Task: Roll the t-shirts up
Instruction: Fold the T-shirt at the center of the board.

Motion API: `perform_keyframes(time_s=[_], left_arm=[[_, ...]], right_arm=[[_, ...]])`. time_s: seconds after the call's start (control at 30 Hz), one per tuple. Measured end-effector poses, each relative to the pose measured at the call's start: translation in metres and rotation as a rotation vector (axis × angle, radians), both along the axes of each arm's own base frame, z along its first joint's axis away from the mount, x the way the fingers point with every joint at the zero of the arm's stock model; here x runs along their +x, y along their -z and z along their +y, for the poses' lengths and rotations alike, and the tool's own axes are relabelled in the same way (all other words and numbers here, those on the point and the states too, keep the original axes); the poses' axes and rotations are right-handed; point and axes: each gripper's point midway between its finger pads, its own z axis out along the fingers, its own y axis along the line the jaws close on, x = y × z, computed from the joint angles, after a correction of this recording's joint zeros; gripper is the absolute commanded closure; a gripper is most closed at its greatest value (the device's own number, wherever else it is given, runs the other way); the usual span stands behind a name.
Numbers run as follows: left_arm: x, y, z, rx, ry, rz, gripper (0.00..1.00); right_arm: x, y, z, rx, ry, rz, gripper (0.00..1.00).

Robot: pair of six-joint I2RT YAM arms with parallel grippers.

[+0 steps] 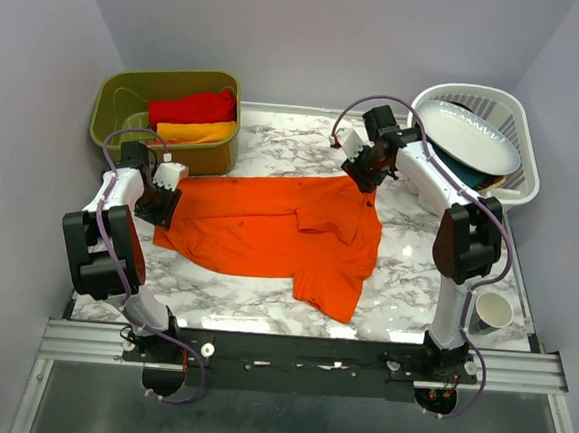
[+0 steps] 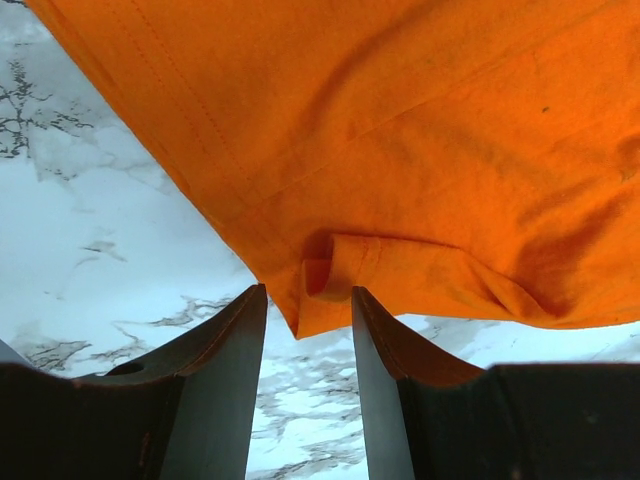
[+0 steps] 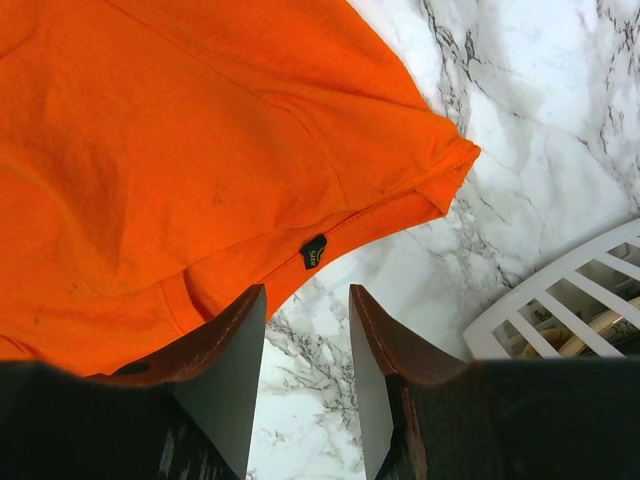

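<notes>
Orange t-shirt (image 1: 269, 225) lies spread out mid-surface (image 1: 409, 286). My left hand (image 2: 308, 292) sits open at its left edge, with a folded corner in the gap but not pinched. My right hand (image 3: 307, 290) is open at the shirt's far right corner, near the white basket (image 1: 518, 184).

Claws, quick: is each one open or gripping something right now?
Left claw: open, holding nothing; a corner of the orange t-shirt lies between its tips.
Right claw: open, holding nothing, at that shirt's edge.
</notes>
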Motion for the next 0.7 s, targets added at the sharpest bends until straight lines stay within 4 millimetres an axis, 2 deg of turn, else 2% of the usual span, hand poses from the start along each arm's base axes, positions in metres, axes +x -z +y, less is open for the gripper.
perform_keyframes(time_s=[0.4, 0.5, 0.53, 0.6, 0.63, 0.7], left_arm=[[-0.009, 0.010, -0.005, -0.022, -0.004, 0.036, 0.66], [-0.010, 0.012, -0.007, -0.033, -0.002, 0.040, 0.77], [-0.010, 0.012, -0.008, -0.038, -0.001, 0.040, 0.86], [-0.010, 0.012, -0.011, -0.055, 0.002, 0.042, 0.96], [-0.011, 0.012, -0.012, -0.065, 0.003, 0.046, 1.00], [-0.012, 0.012, -0.015, -0.080, 0.008, 0.049, 1.00]], right_arm=[[-0.001, 0.000, 0.004, 0.001, -0.010, 0.000, 0.52], [-0.001, 0.000, 0.004, 0.000, -0.010, 0.001, 0.52], [-0.001, 0.000, 0.004, 0.000, -0.010, 0.001, 0.52], [-0.001, 0.000, 0.004, 0.000, -0.010, 0.001, 0.52], [-0.001, 0.000, 0.004, 0.000, -0.010, 0.001, 0.53], [-0.001, 0.000, 0.004, 0.000, -0.010, 0.001, 0.53]])
